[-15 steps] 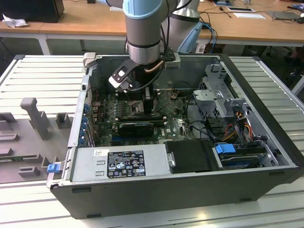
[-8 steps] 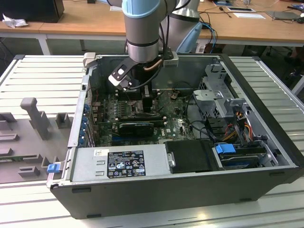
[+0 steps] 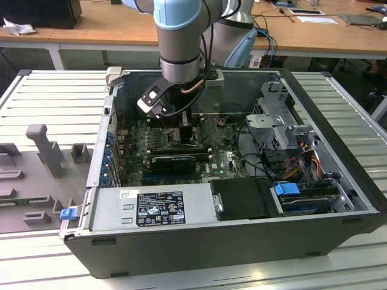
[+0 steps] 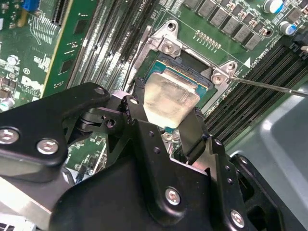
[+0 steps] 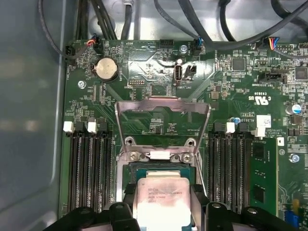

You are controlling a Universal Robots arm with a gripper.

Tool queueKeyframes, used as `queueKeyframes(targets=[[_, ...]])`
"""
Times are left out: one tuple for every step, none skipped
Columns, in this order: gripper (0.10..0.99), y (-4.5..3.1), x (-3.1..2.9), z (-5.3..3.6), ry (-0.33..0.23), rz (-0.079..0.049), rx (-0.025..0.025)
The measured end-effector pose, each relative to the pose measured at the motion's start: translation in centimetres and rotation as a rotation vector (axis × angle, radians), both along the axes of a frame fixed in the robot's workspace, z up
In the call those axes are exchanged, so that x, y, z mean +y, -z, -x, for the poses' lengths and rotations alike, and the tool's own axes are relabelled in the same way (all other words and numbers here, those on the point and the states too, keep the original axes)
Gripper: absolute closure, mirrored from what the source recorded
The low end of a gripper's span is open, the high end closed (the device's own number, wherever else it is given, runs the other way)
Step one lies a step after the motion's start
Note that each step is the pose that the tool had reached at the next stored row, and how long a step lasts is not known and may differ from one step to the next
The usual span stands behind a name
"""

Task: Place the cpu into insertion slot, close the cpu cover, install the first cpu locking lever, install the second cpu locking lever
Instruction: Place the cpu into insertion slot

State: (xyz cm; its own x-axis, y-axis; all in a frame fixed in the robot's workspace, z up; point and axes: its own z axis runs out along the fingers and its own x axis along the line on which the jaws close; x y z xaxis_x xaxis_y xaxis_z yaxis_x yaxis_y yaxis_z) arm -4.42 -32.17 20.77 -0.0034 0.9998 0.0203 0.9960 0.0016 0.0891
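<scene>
My gripper [image 4: 166,115] is shut on the cpu [image 4: 169,98], a small silvery square chip pinched at two opposite edges by the black fingers [image 4: 194,132]. The chip sits tilted right over the insertion slot [image 4: 188,63], whose dark rim shows beyond it; I cannot tell whether it rests inside. In the first wrist view the cpu [image 5: 162,199] lies over the insertion slot [image 5: 159,170], and the cpu cover [image 5: 163,102] stands swung open behind it. A thin metal lever rod [image 4: 269,85] sticks out beside the socket. In the exterior view the gripper [image 3: 184,130] reaches down into the computer case.
Long black memory slots [image 5: 89,168] flank the socket on both sides, one holding a green memory stick [image 5: 263,175]. A coin battery [image 5: 106,70] and cables lie beyond. The power supply [image 3: 151,208] and a drive cage [image 3: 284,127] crowd the case.
</scene>
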Motion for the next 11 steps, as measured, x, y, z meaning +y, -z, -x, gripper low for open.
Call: queueKeyframes(targets=[[0.557,0.06,0.05,0.0,0.003,0.0,0.0],[0.557,0.11,0.09,0.0,0.005,0.0,0.0],[0.557,0.17,0.11,0.0,0.009,0.0,-0.0001],[0.557,0.29,0.14,0.0,0.024,0.0,0.0],[0.557,0.41,0.16,0.0,0.032,0.0,0.0],[0.557,0.46,0.16,0.0,0.034,0.0,0.0],[0.557,0.48,0.16,0.0,0.034,0.0,0.0001],[0.557,0.48,0.15,0.0,0.034,0.0,0.0001],[0.557,0.49,0.16,0.0,0.034,0.0,0.0001],[0.557,0.5,0.16,0.0,0.034,0.0,0.0],[0.557,0.51,0.16,0.0,0.034,0.0,0.0001]])
